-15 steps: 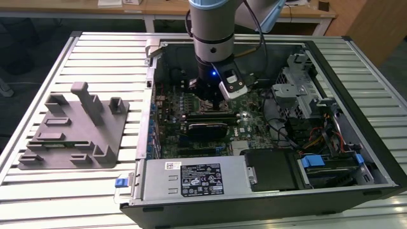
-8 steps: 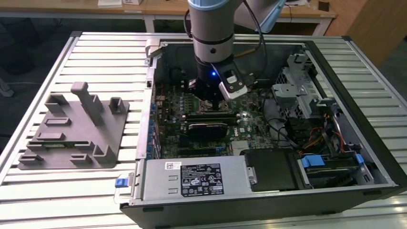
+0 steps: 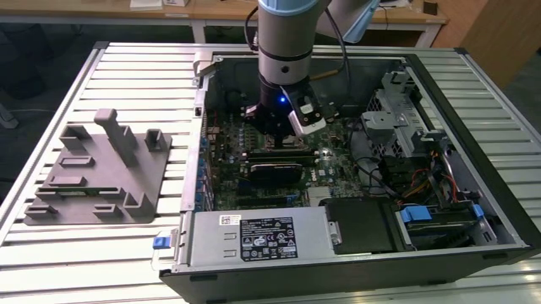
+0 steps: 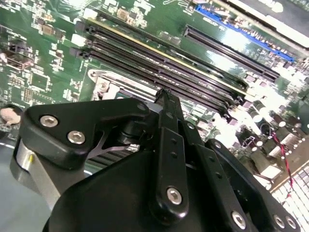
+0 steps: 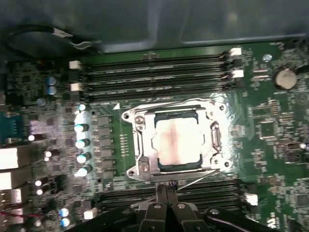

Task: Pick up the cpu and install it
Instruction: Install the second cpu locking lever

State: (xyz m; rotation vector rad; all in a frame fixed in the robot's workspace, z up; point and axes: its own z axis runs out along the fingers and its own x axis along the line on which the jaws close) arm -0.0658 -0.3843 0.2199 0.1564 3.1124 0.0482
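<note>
Resting in the metal socket frame (image 5: 140, 145) at the first wrist view's centre, the pale silver square cpu (image 5: 176, 141) sits on the green motherboard (image 5: 270, 130). The black gripper (image 5: 166, 191), fingers pressed together and empty, hangs just beside it.

The exterior view looks down from high and some way off at the open computer case (image 3: 355, 158) on the slatted table (image 3: 127, 76). Both wrist views ride close above the motherboard (image 5: 270, 125): the first faces straight down at it, and the second looks slantwise over the black hand (image 4: 164, 99). Both wrist views share the memory slots (image 5: 154, 72).
</note>
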